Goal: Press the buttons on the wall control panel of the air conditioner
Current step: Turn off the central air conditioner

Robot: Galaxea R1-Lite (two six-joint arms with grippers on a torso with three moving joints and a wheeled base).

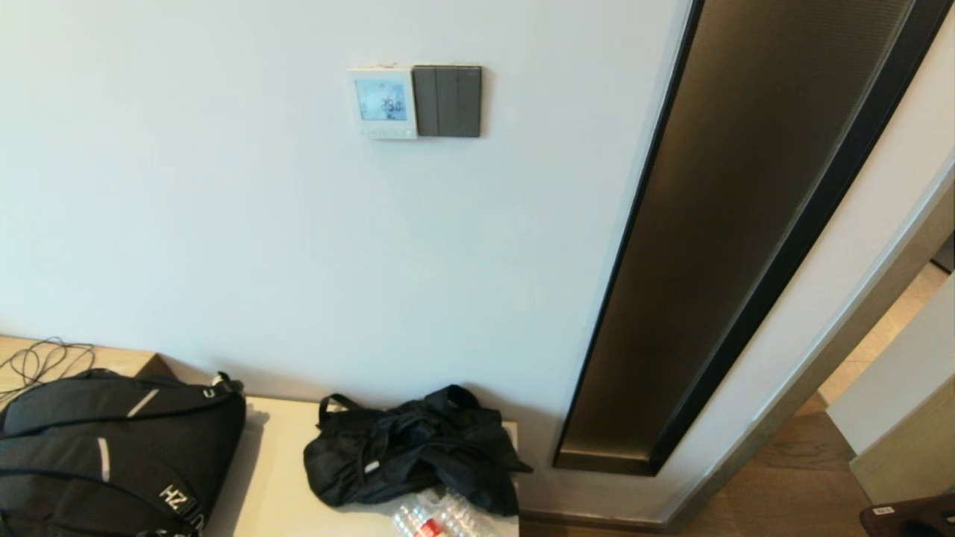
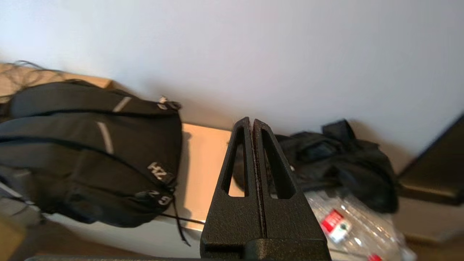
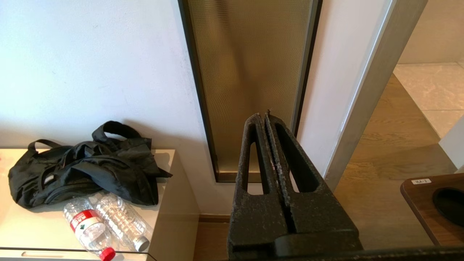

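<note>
The control panel sits high on the white wall, in the upper middle of the head view; its lit screen shows digits that look like 25.0, though they are small. A dark grey switch plate touches its right edge. At lower left a black backpack bears white letters reading "HZ". A crumpled black bag lies on the pale cabinet top, with two clear plastic bottles just in front of it, one with a red label and red cap. A tall bronze glass panel fills the right. Neither arm shows in the head view. The left gripper has its fingers pressed together, pointing toward the bags. The right gripper is likewise closed on nothing, facing the glass panel's base.
</note>
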